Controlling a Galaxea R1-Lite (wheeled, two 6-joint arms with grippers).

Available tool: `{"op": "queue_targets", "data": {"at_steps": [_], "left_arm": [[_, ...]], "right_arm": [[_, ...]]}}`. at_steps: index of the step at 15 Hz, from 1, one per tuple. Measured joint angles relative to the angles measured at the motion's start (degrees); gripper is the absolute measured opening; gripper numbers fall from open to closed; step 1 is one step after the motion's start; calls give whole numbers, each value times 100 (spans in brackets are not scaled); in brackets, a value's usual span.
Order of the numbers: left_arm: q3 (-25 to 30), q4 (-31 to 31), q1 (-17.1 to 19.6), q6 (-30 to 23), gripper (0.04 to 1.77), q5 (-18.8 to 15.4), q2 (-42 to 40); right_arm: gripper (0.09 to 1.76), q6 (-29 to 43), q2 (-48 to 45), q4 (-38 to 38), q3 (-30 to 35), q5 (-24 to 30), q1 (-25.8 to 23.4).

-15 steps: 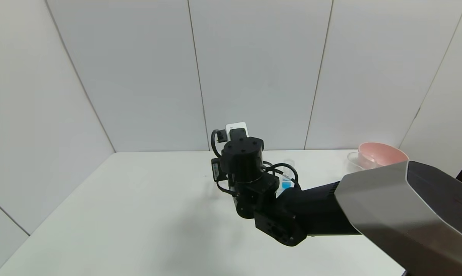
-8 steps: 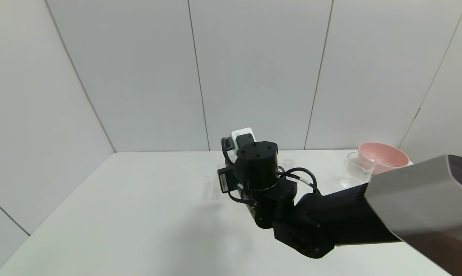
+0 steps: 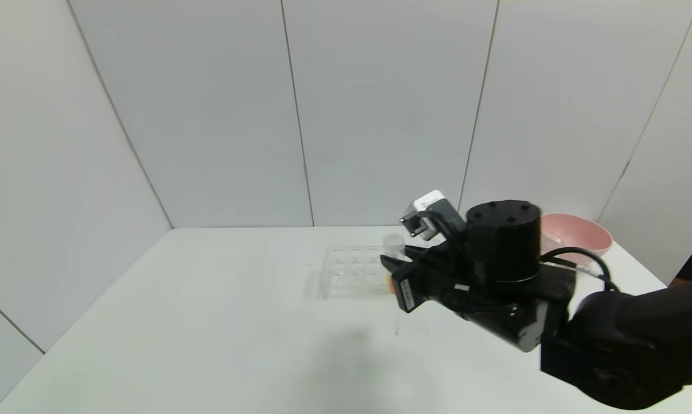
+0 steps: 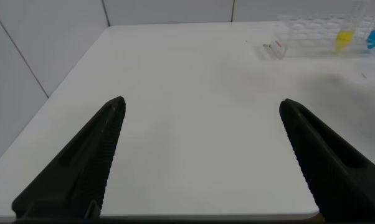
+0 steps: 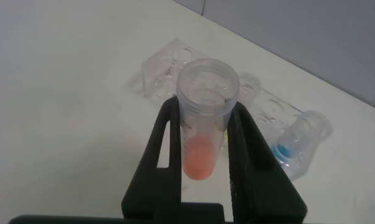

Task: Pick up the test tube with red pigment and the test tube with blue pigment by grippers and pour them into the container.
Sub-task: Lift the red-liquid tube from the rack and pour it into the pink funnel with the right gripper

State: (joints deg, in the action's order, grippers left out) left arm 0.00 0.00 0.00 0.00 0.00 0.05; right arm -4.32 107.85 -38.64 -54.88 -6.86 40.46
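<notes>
The right gripper (image 5: 203,155) clamped the test tube with red pigment (image 5: 203,118), roughly upright between its fingers; the container was hidden, presumably beyond it toward the pink bowl (image 3: 576,230).

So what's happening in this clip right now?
The right gripper is shut on the test tube with red pigment, holding it above the table near the clear tube rack. The test tube with blue pigment is in the rack. The left gripper hangs open over bare table, holding nothing.
</notes>
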Motion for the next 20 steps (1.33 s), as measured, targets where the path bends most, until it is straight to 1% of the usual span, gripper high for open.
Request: {"op": "queue_targets", "data": {"at_steps": [2, 4, 7, 9, 12, 14, 16, 18, 20], "left_arm": [[0, 0, 0, 2, 176, 0, 0], [0, 0, 0, 0, 176, 0, 0], [0, 0, 0, 0, 176, 0, 0], [0, 0, 0, 0, 176, 0, 0], [0, 0, 0, 0, 176, 0, 0], [0, 0, 0, 2, 176, 0, 0], [0, 0, 0, 0, 176, 0, 0], [0, 0, 0, 2, 176, 0, 0], [0, 0, 0, 0, 176, 0, 0]], "right_arm": [[50, -217, -477, 158, 336, 341, -518], [50, -312, -918, 644, 505, 702, -995], [50, -529, -1563, 1413, 583, 1603, -1888], [50, -972, -1832, 1681, 560, 2183, -2553], [50, -1870, -1959, 2099, 452, 2854, -3512], [50, -2158, -1882, 2480, 141, 2988, -3930], [50, -2448, -1629, 2560, -265, 3015, -4183], [50, -3061, -1242, 2584, -733, 3015, -4448], [50, -3877, -835, 2622, -1133, 3007, -4710]]}}
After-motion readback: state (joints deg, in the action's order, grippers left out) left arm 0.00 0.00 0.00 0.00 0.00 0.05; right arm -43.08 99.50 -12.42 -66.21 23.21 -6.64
